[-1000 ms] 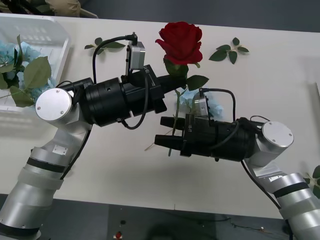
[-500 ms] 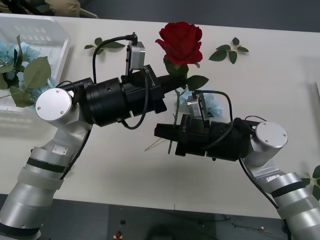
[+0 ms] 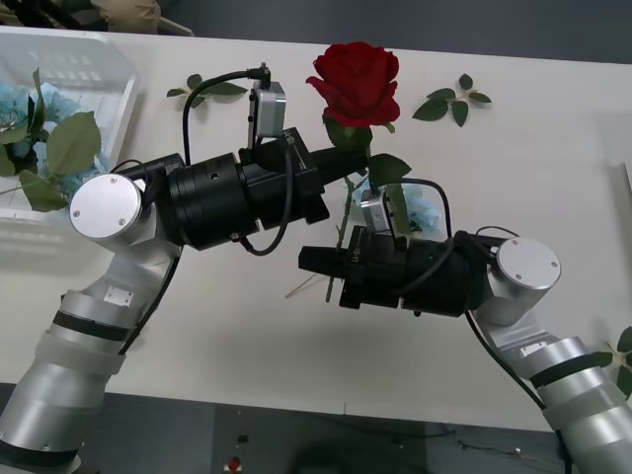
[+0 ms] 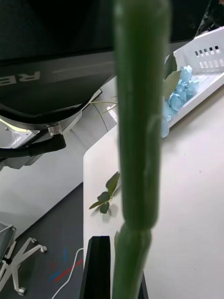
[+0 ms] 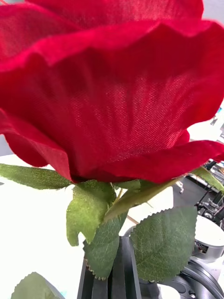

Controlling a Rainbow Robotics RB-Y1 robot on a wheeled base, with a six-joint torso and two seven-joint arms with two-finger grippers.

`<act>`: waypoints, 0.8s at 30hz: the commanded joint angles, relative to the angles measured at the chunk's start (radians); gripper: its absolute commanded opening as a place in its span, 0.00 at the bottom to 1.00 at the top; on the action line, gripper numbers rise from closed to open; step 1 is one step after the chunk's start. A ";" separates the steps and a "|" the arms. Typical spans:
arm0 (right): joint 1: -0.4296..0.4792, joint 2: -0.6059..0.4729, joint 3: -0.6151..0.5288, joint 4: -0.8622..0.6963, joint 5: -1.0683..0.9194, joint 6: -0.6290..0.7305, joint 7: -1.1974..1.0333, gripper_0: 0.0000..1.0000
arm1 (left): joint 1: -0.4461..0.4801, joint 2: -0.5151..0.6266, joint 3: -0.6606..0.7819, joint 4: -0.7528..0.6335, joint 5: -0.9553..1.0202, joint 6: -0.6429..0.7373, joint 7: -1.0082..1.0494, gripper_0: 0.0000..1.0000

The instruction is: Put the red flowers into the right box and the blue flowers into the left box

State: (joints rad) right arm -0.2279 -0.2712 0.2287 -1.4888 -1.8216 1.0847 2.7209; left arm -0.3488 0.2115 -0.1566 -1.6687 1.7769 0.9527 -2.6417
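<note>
the red flowers are represented here by one rose (image 3: 355, 82), held roughly level above the middle of the tabletop (image 3: 533, 168), its bloom well clear of the surface. the left gripper (image 3: 341, 166) is clamped on the stem just under the bloom; from its wrist camera the closed black fingers (image 5: 114, 273) sit right below the leaves with the rose head close above them. the right gripper (image 3: 321, 272) is lower on the same stem (image 4: 137, 140), with its black fingers to either side of it, but i cannot tell whether they have pinched down or are only bracketing it. this looks like a handover from left arm to right, since the rose belongs in the right box. behind the rose stem, blue flowers (image 3: 420, 209) lie on the tabletop, and more blue flowers (image 3: 15, 99) rest in the left box (image 3: 99, 69), which sits far to the left of the rose. loose leaf sprigs (image 3: 452, 102) lie to the right of the bloom. the risk i see is timing: if the left gripper lets go before the right has a firm hold, the top-heavy rose would tip or slide through. if both pull while clamped, the thin stem may bend or kink.
</note>
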 commanded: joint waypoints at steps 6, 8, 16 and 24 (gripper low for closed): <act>-0.030 0.029 -0.006 -0.018 0.007 0.000 -0.016 0.00 | -0.006 -0.020 -0.014 -0.014 0.007 -0.003 -0.064 1.00; -0.030 0.024 -0.006 -0.018 0.007 0.000 -0.016 0.00 | -0.006 -0.020 -0.014 -0.014 0.007 -0.003 -0.064 1.00; -0.028 0.021 -0.011 -0.018 0.007 0.000 -0.016 0.00 | -0.006 -0.020 -0.014 -0.014 0.007 -0.003 -0.064 1.00; -0.028 0.003 -0.014 -0.018 0.007 0.001 -0.016 0.00 | 0.019 -0.027 -0.017 0.007 0.016 -0.002 -0.064 1.00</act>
State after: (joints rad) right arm -0.2288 -0.2712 0.2278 -1.4888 -1.8212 1.0847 2.7209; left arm -0.3460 0.2108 -0.1569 -1.6638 1.7769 0.9527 -2.6417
